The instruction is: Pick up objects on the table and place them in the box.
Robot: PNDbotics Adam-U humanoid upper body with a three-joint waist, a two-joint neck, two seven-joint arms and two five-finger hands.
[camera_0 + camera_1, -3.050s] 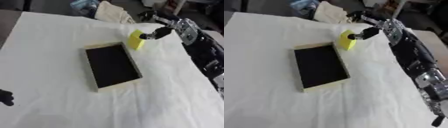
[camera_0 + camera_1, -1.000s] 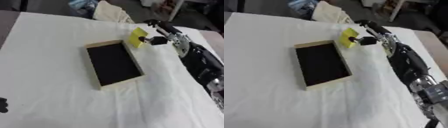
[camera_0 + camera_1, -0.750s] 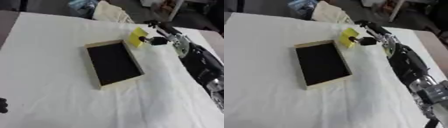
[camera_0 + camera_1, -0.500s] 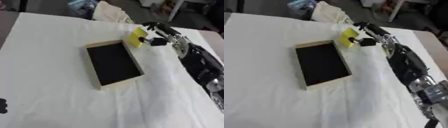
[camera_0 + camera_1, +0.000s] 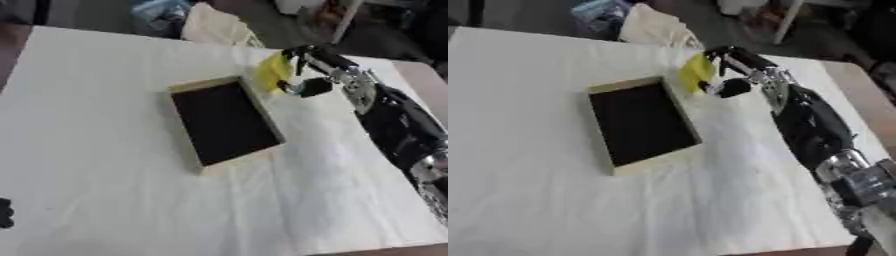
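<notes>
A yellow block sits just beside the far right corner of the box, a shallow tan tray with a black inside lying on the white cloth. My right hand comes in from the right and is shut on the yellow object, fingers over its top edge and thumb below. My left hand shows only as a dark shape at the lower left edge of the left eye view, far from the box.
The white cloth covers most of the table. A cream cloth bag and a blue item lie past the far edge. My right arm runs along the table's right side.
My right hand has come down and closed in on the yellow object, still beside the box's far right corner. The box has not moved.
</notes>
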